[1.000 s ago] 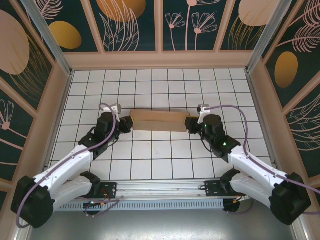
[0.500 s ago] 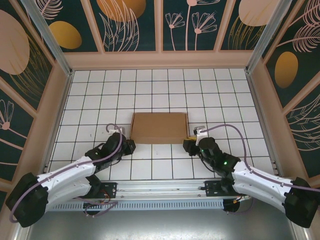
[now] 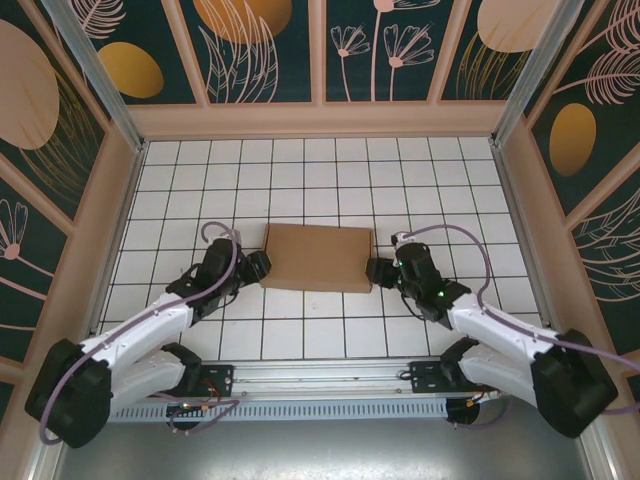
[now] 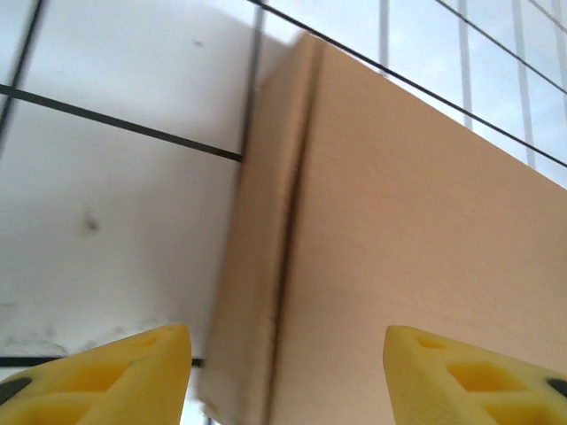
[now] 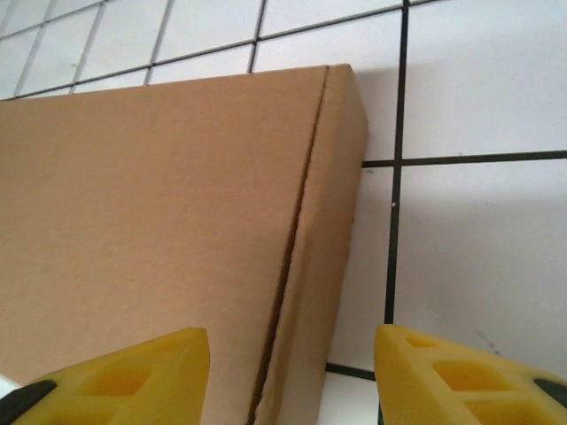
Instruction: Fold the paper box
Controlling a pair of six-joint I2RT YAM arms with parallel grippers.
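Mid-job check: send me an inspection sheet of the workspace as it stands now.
Surface: white gridded table, level.
Job's things: box closed up, lying flat at the centre.
Clutter: nothing seen.
Pincers: left pincer open at the box's left end; right pincer open at its right end; neither is clamped on it.
Cables: purple cables loop over each arm, away from the box.
Surroundings: wood-framed patterned walls on three sides.

We look down from 6 o'clock over the table [image 3: 300, 180]; wrist cameras crowd the paper box [image 3: 318, 257] at its 9 and 3 o'clock ends.
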